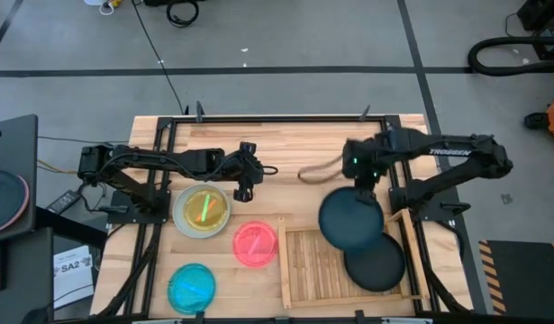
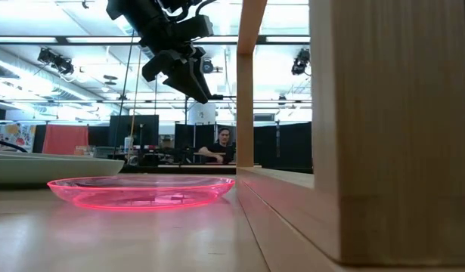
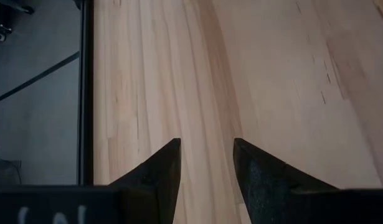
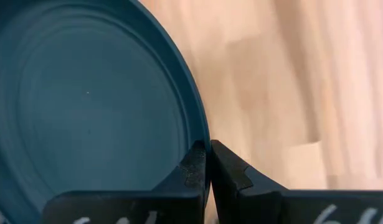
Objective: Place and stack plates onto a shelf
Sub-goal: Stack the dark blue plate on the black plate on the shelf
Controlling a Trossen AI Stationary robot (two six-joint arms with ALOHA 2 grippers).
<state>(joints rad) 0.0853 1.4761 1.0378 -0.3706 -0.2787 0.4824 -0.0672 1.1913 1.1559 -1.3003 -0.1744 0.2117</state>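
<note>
A: Over the shelf (image 1: 322,270), what hangs there?

B: The dark teal plate (image 1: 351,220), overlapping the shelf's far edge near its middle. The right gripper (image 1: 365,187) has its jaws pinched tight on that plate's rim; the right wrist view shows the two fingers (image 4: 194,168) closed on the edge, with bare wooden tabletop (image 4: 291,81) beyond it.

A: Is anything already in the shelf?

B: A black plate (image 1: 376,264) lies in its right half, partly under the teal one. The left half shows only slats.

A: And beside the shelf?

B: The pink translucent plate (image 1: 255,243) sits just left of the shelf, close to its rim. Further left is the yellow-green plate (image 1: 203,208), resting on a pale whitish plate (image 1: 181,222). The cyan plate (image 1: 191,287) lies well left of the shelf, near the table's front edge.

A: Where is the left gripper (image 1: 243,189)?

B: Left of the shelf and beyond the pink plate, held above the table. Its jaws stand apart with nothing between them, only wood below.

A: Anything blocking the low view?

B: The shelf's upright wood fills its right side; a person (image 2: 224,147) sits far behind.
</note>
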